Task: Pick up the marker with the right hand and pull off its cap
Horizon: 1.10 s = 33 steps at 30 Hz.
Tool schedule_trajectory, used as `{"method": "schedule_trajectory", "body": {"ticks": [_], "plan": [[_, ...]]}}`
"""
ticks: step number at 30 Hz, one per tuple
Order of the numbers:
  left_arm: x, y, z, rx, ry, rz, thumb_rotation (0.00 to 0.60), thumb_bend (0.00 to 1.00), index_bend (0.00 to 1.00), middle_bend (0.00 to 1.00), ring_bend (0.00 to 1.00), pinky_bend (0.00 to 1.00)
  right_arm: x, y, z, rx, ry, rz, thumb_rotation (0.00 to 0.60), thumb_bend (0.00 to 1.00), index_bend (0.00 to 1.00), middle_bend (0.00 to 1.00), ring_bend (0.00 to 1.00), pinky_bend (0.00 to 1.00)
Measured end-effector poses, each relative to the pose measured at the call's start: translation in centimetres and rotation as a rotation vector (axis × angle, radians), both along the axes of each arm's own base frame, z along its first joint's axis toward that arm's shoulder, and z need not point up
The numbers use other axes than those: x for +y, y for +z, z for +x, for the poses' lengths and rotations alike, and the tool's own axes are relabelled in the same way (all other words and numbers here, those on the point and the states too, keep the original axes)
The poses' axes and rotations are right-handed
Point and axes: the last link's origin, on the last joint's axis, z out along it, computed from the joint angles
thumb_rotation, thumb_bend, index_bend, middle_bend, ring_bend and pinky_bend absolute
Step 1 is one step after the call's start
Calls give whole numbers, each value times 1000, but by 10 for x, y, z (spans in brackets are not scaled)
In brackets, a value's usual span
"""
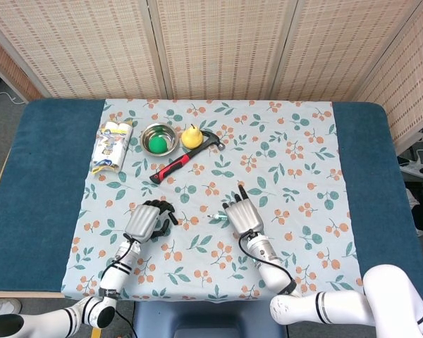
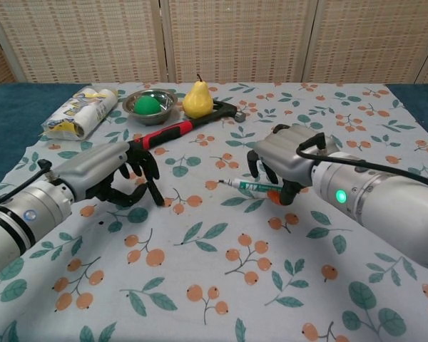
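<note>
Currently the right hand (image 2: 289, 158) is curled round the marker (image 2: 248, 186), held low over the floral tablecloth (image 1: 296, 141) near its middle. The marker's long axis runs roughly left-right, close to level; its pale tip end points toward the left hand (image 2: 121, 171), and an orange end shows under the right hand's fingers (image 2: 260, 160). In the head view only a short stub of the marker (image 1: 216, 217) is seen beside the right hand (image 1: 242, 217).

The left hand (image 1: 146, 218) is set apart from the marker, fingers curled downward, dark fingertips touching or just above the cloth; whether anything is held inside it cannot be told.

Open room: the cloth's right half beyond the right hand and arm and the middle band between the hands and the far objects are unoccupied. Bare blue table (image 1: 35, 176) is seen to either side of the cloth. Both hands sit about midway between the cloth's front and far edges.

Count, all grouped at far left of the cloth:
- one red-handled hammer (image 1: 181, 161), lying diagonally, head next to the pear
- one yellow pear (image 1: 191, 136), upright
- one steel bowl (image 1: 159, 138) with one green ball (image 1: 157, 144) inside
- one printed packet (image 1: 111, 146), lying near the cloth's left edge

A woven screen (image 1: 218, 42) is seen behind the table.
</note>
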Motion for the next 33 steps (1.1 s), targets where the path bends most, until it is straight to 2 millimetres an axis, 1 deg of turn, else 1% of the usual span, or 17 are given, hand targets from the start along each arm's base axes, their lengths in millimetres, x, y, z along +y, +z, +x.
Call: {"method": "schedule_trajectory", "body": {"ticks": [2,3,7,10,11,12,14,16,17,19,20,21,24,27,30,32,33], "plan": [[1,3,0,-12,6,0,600,480,159,151,198,323,4,-1,0,4,-17,17,600,383,14,249,97,0],[1,6,0,-21,10,0,600,475,135,142,191,323,4,0,0,2,-20,20,600,365,1,229,86,0],[-2,13,3,-58,15,-3,600,463,88,130,167,323,5,5,2,-22,-22,21,600,317,0,194,62,0],[-6,24,6,-95,8,-3,600,447,59,108,118,320,9,17,4,-56,-13,19,600,286,0,146,20,0],[-8,29,6,-107,3,-1,600,444,53,99,98,314,11,25,4,-69,-7,15,600,275,0,120,6,0],[-12,36,5,-124,-6,1,600,443,45,82,61,292,13,32,3,-79,-1,10,600,267,0,95,1,0],[-19,50,0,-143,-23,-1,600,444,25,35,11,202,20,51,-4,-97,17,-11,600,243,0,43,0,0],[-27,70,-15,-138,-45,-4,600,443,4,1,0,108,28,71,-17,-95,30,-33,600,212,0,4,0,0],[-31,80,-25,-129,-50,-2,600,442,0,0,0,87,34,86,-29,-89,35,-51,600,201,0,0,0,0],[-43,107,-53,-108,-43,18,600,443,0,0,0,44,44,110,-50,-86,37,-89,600,195,0,0,0,0],[-49,118,-65,-100,-34,35,600,443,0,0,0,37,52,125,-65,-91,35,-121,600,192,0,0,0,0],[-58,132,-80,-91,-21,65,600,442,0,0,0,29,58,136,-75,-104,32,-147,600,190,0,0,0,0],[-79,160,-113,-53,5,164,600,443,0,0,0,27,84,166,-107,-175,3,-241,600,189,0,0,0,0],[-97,179,-142,9,21,229,600,442,0,0,0,26,112,195,-145,-226,-59,-343,600,189,0,0,0,0],[-109,189,-159,81,15,241,600,443,0,0,0,26,138,219,-172,-246,-68,-421,600,189,0,0,0,0],[-113,193,-159,102,-2,259,600,443,0,0,0,26,154,231,-186,-232,-67,-436,600,189,0,0,0,0],[-117,196,-158,115,-16,276,600,443,0,0,0,27,157,235,-189,-224,-65,-437,600,189,0,0,0,0]]}}
